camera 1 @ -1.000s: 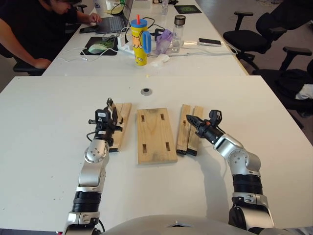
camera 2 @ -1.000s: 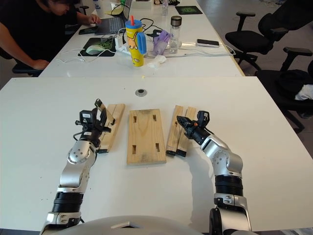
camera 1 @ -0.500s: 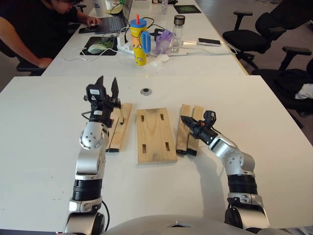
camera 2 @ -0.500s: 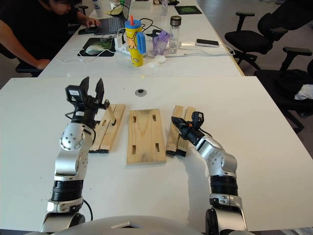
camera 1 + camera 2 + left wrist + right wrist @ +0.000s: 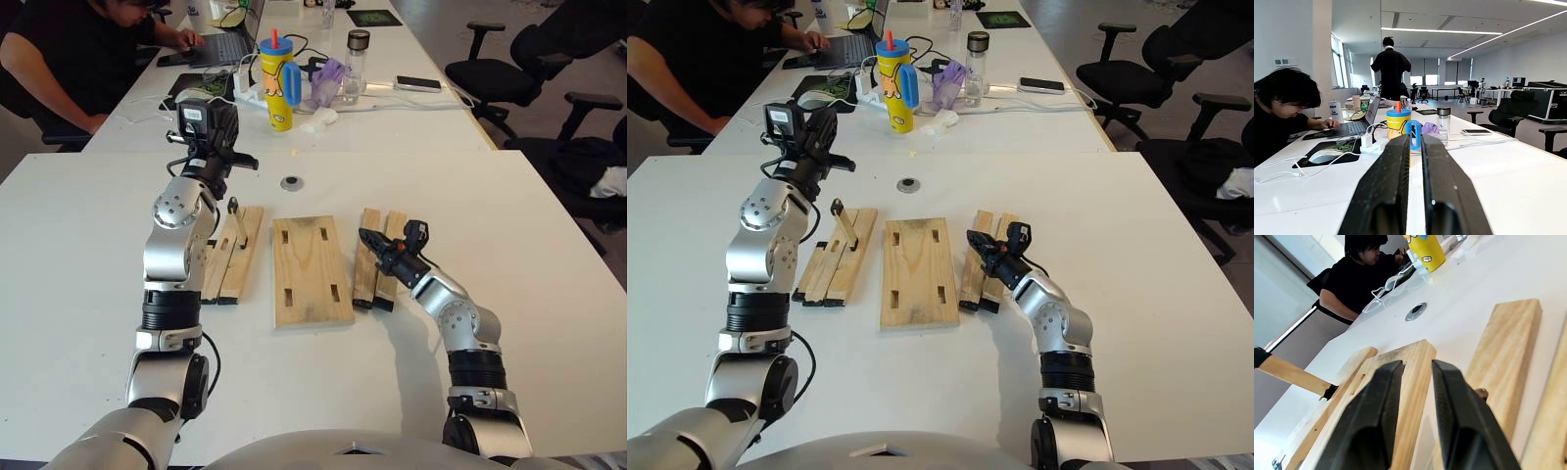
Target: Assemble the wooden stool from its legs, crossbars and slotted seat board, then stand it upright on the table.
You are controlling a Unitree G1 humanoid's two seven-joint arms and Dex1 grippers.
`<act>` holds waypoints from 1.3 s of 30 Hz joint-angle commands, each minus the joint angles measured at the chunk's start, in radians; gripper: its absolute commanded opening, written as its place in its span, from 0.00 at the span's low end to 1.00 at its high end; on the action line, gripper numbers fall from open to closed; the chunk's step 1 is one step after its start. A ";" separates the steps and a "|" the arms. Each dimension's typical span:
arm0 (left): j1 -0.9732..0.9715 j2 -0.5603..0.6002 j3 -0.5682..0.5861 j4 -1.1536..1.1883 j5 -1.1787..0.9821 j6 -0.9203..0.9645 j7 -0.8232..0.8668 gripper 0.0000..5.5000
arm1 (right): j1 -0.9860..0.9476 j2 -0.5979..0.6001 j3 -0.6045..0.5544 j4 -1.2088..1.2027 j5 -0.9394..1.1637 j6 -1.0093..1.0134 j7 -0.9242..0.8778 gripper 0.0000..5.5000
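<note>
Right gripper (image 5: 364,235) low, over leg boards (image 5: 365,283)

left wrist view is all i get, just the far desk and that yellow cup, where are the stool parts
Observer: The slotted seat board lies flat on the table, between the two arms.
Operator: legs?
Observer: The left wooden pieces lie left of the board, with a thin stick leaning up from them.
Operator: and the other arm?
Observer: The right gripper is low over the right pair of pieces, which lies just right of the board.
</note>
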 commanded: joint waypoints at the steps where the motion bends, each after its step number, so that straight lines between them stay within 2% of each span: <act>1: -0.033 0.018 0.001 -0.027 0.009 0.014 0.002 0.07 | 0.008 0.012 0.011 -0.004 -0.012 -0.009 -0.012 0.20; 5: -0.060 0.008 -0.007 0.006 -0.010 0.059 -0.014 0.07 | 0.017 0.019 0.012 -0.010 -0.022 -0.021 -0.015 0.20; 9: 0.196 0.001 -0.086 0.169 0.047 0.160 -0.025 0.07 | -0.002 0.030 0.028 0.003 -0.032 -0.030 -0.011 0.20; 11: 0.244 -0.004 -0.098 0.180 0.060 0.168 -0.015 0.07 | -0.009 0.031 0.030 0.005 -0.031 -0.033 -0.011 0.20; 16: 0.141 -0.005 -0.062 0.161 0.059 0.069 0.013 0.07 | -0.004 0.030 0.035 -0.001 -0.029 -0.035 -0.011 0.20; 22: 0.056 -0.007 0.001 -0.005 0.045 -0.039 0.062 0.07 | 0.002 0.027 0.038 0.005 -0.028 -0.038 -0.007 0.20; 27: 0.032 -0.013 0.034 -0.093 0.022 -0.057 0.080 0.07 | 0.007 0.027 0.039 0.003 -0.027 -0.037 -0.005 0.20; 30: 0.053 -0.002 0.016 -0.085 0.045 -0.039 0.077 0.07 | 0.006 0.026 0.042 0.004 -0.028 -0.037 -0.003 0.20; 32: 0.109 -0.010 -0.016 0.033 0.056 0.048 0.060 0.07 | 0.007 0.027 0.043 0.003 -0.029 -0.037 -0.004 0.20; 36: 0.277 -0.002 -0.138 0.153 0.107 0.135 -0.003 0.07 | -0.006 0.027 0.050 0.015 -0.032 -0.036 0.003 0.20; 39: 0.272 0.004 -0.108 0.161 0.130 0.097 0.053 0.07 | -0.010 0.024 0.045 0.017 -0.028 -0.039 0.002 0.20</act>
